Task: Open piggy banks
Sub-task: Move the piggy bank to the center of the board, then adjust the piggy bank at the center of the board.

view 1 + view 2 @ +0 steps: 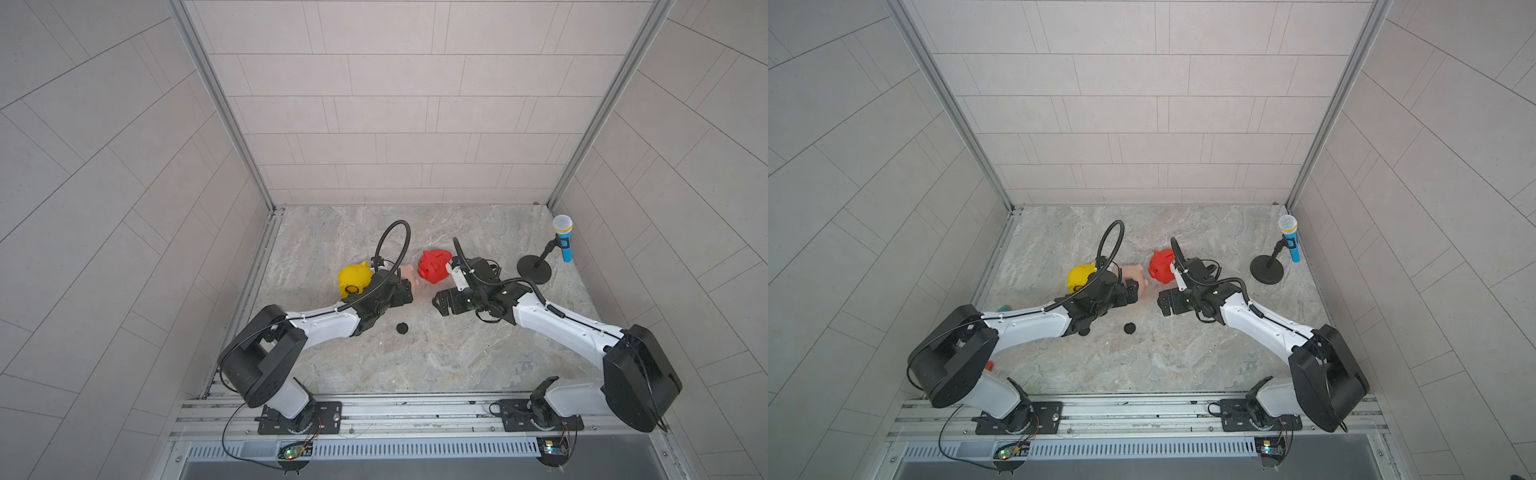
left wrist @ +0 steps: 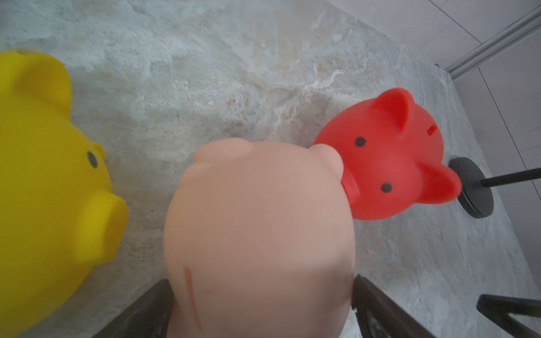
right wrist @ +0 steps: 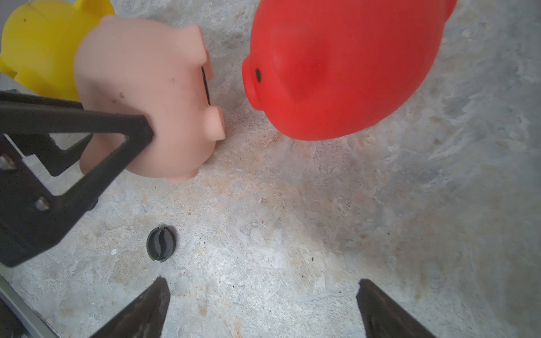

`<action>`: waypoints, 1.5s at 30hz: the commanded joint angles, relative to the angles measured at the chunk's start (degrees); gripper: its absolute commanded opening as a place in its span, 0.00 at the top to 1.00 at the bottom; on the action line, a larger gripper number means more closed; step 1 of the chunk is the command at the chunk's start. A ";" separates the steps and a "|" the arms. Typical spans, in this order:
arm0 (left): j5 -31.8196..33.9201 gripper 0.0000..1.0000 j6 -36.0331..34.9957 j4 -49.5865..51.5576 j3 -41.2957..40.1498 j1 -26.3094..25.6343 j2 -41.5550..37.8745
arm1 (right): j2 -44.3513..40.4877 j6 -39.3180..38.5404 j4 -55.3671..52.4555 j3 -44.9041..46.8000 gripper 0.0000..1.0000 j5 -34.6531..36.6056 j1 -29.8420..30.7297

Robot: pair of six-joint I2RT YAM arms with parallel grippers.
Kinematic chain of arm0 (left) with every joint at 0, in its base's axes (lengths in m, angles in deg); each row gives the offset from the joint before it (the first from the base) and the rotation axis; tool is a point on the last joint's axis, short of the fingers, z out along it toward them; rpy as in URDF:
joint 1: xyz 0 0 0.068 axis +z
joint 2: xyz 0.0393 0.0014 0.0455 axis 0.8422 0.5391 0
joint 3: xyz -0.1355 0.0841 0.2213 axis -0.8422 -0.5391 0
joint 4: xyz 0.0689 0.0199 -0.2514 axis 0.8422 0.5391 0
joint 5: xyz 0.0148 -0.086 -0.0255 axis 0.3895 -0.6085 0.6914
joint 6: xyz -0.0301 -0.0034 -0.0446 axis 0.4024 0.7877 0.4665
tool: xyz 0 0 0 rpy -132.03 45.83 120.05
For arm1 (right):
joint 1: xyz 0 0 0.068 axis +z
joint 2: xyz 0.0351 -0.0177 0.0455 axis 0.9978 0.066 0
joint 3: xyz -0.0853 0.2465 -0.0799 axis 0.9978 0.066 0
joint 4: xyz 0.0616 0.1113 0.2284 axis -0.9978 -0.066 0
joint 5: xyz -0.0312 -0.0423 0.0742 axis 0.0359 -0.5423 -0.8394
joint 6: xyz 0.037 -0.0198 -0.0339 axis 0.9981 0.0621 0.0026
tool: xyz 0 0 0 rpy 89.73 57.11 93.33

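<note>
Left claw [image 2: 262, 281]: spread wide, a finger on each flank of the pink piggy bank [image 2: 257, 228] and right up against it. Impossible to tell whether pressing or only lying alongside. Pink piggy bank down on the tabletop [image 1: 415, 365], middle one of a row of three.

Right claw [image 3: 262, 282]: also spread wide, with nothing between its fingers, low over bare tabletop. Ahead of it and apart, the red piggy bank [image 3: 336, 67], upright with the coin slot on top. In both top views, just beside the right arm's wrist. Snout turned toward the pink one, close, with a narrow gap between them in the right wrist view.

Yellow piggy bank [image 1: 353, 279]: at the left end of the row, just beside the pink one and partly behind the left arm, in neither claw. On its near side, in a top view, a dark-ringed round opening [image 1: 352, 288].

Loose on the tabletop: two black round plugs [image 1: 402, 328], one between the two arms, the other mostly hidden by the left arm, both nearer the robot's bases than the three banks. Touching none of them, and clear of both claws.

Insides of the banks not to be made out in any view.

Well apart, toward the far right corner: a blue toy microphone [image 1: 563, 243] on a black stand [image 1: 534, 270].
</note>
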 commanded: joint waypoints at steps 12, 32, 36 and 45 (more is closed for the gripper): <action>0.89 0.00 -5.90 5.21 6.45 2.26 2.27 | -1.91 1.25 3.85 4.09 0.00 -1.71 -5.65; -5.26 0.00 -14.18 14.61 21.07 2.46 -0.79 | -2.25 0.56 6.10 5.22 0.00 4.14 -7.26; -11.06 0.00 -16.58 12.35 28.57 2.61 6.86 | -2.58 1.15 6.36 5.56 0.01 4.04 -8.89; -20.80 0.00 -18.99 8.08 43.65 2.79 26.03 | -5.61 2.96 8.27 8.73 0.07 2.04 -11.97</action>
